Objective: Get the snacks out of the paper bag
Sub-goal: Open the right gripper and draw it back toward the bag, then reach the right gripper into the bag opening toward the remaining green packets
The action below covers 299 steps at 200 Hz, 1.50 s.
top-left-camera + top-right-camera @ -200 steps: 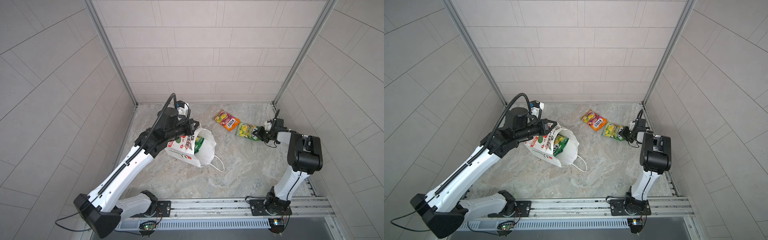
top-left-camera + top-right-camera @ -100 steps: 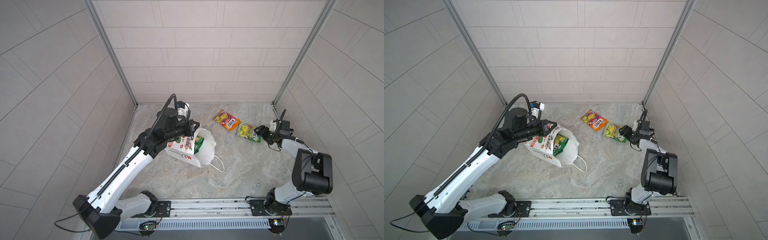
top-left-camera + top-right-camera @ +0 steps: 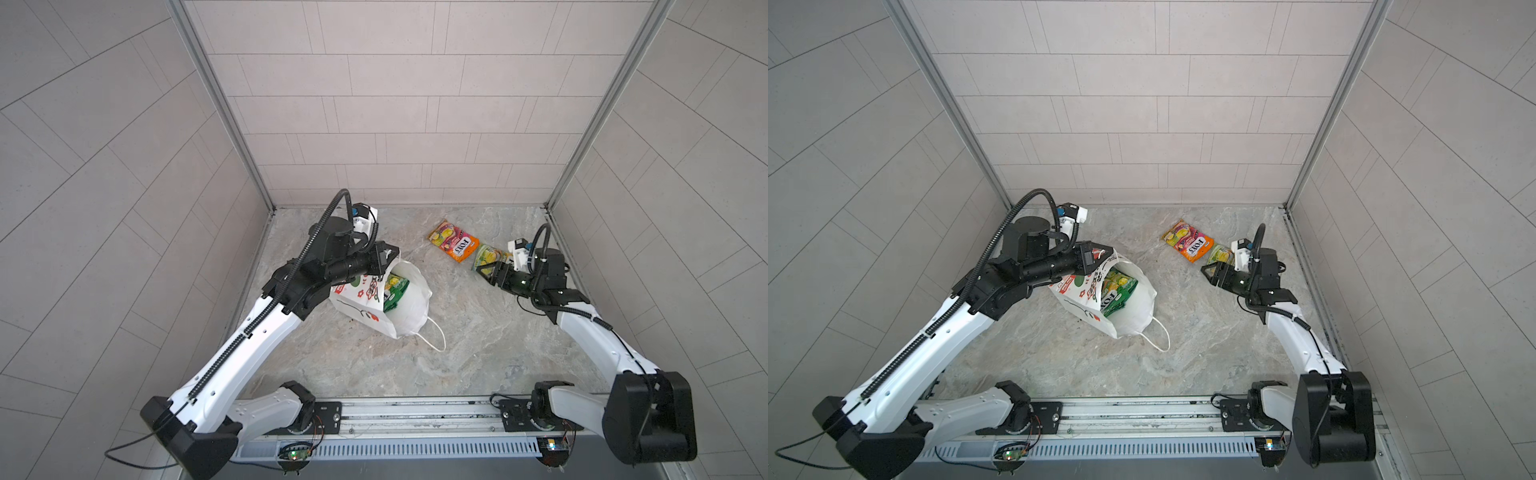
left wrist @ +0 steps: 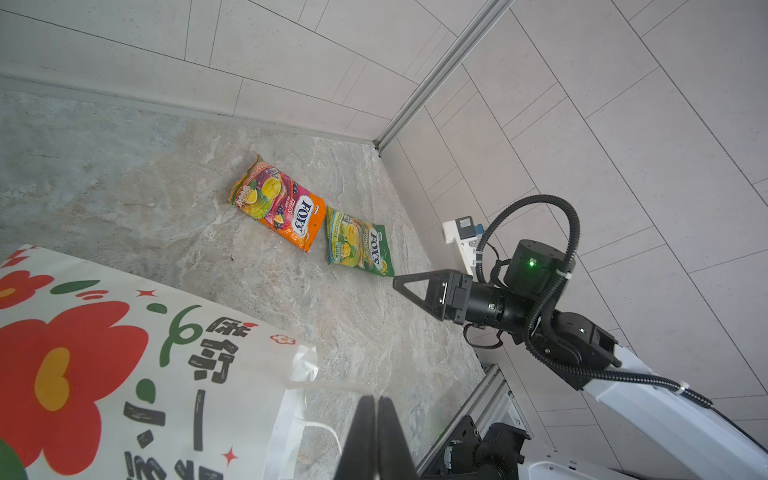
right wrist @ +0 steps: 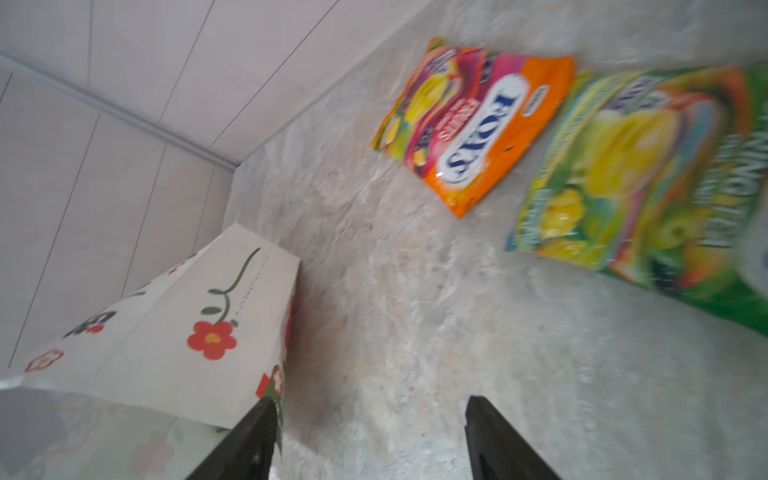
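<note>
Left gripper: jaws pressed together at the upper rim of the bag, apparently pinching the paper and holding the mouth open.
Paper bag: on the table, left of centre, tilted, with its mouth facing up and to the right. A cord handle trails on the table.
Snacks in the bag: green-yellow packets show in the mouth; how many cannot be told.
Orange-pink packet: out of the bag, flat on the table, well apart from it.
Green-yellow packet: also out, just beside the orange-pink one.
Right gripper: jaws wide apart with nothing between them, just beside the green-yellow packet and pointing toward the bag.
Step in hand: probably a reach to the bag for the next packet.
Doing it well: the left grip should hold the rim taut. The right gripper should enter through the mouth clear of the handle and take one top packet by its edge, not the paper wall.
Top views only: the packets inside the bag.
Left wrist view only: the closed fingers against the rim, and sharp FOX'S lettering.
Right wrist view: blurred. It shows the empty gap between the jaws and the outside and part of the inside of the bag.
</note>
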Each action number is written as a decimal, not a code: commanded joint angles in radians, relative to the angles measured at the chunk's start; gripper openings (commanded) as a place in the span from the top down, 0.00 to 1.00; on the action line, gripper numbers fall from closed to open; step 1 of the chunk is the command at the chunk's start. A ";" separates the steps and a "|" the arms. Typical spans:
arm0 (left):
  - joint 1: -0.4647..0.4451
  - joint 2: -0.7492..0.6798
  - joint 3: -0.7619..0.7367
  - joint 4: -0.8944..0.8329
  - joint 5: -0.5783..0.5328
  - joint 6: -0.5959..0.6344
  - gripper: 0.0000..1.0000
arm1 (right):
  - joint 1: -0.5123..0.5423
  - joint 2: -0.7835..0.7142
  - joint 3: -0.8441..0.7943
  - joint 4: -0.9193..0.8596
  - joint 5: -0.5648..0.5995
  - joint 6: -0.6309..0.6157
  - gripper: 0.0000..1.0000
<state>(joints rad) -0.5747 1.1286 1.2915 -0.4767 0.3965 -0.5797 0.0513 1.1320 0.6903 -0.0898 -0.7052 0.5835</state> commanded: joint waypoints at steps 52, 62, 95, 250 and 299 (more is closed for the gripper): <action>0.001 -0.030 0.008 0.039 0.007 -0.011 1.00 | 0.400 -0.121 -0.050 0.124 0.124 0.093 0.41; 0.001 -0.029 0.011 0.041 0.007 -0.014 1.00 | 0.445 -0.115 -0.053 0.148 0.149 0.088 0.42; 0.001 -0.024 0.017 0.042 -0.001 -0.020 1.00 | 0.575 -0.047 -0.031 0.192 0.176 0.063 0.49; 0.001 -0.005 0.036 0.050 0.009 -0.043 1.00 | 0.814 0.293 0.119 0.202 0.347 -0.002 0.56; 0.000 -0.003 0.028 0.050 0.021 -0.040 1.00 | 0.821 0.371 0.148 0.252 0.448 0.076 0.53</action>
<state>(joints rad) -0.5747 1.1339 1.2915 -0.4751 0.4004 -0.6209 0.8658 1.4799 0.8158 0.1143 -0.3405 0.6044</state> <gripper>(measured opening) 0.043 0.468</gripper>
